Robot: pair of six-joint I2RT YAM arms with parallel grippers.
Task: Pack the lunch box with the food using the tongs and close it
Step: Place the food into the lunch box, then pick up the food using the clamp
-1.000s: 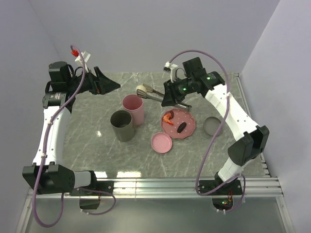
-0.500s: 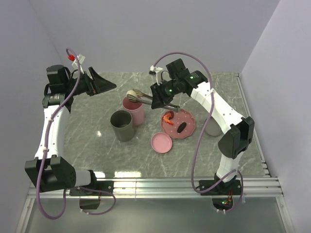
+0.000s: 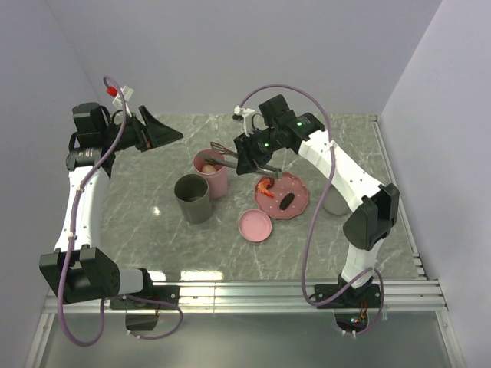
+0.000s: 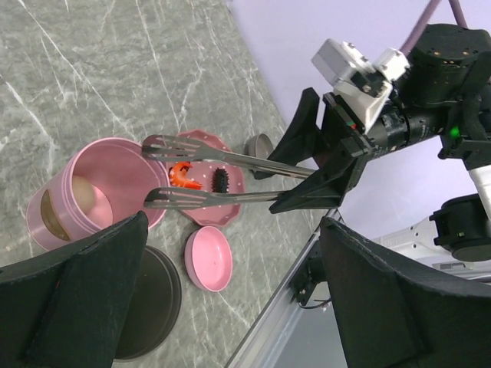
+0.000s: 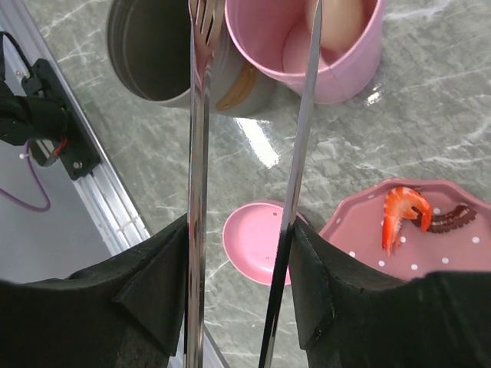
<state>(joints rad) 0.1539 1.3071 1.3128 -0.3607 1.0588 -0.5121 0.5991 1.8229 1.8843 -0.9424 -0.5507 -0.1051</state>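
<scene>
On my screens the right pincer (image 3: 247, 159) is clamped on the handle end of the tongs (image 5: 197, 192), whose two thin arms run out between its black fingers, spread apart, with their tips over the mouth of the pink lunch-box cup (image 3: 212, 178). The cream egg-shaped lump (image 5: 341, 23) sits inside that cup, against its wall, clear of the tongs. The orange-red shrimp (image 5: 403, 211) and the dark brown sausage (image 3: 286, 201) lie just beside each other on the pink speckled plate (image 3: 301, 190), right of the cup. The round pink lid (image 3: 255, 225) lies flat on the bench (image 3: 138, 215), touching or just beside the plate's near edge. A grey cup (image 3: 192, 198) stands against the pink one. My left pincer (image 3: 165, 126) hangs spread wide, holding nothing, over the far left of the bench.
</scene>
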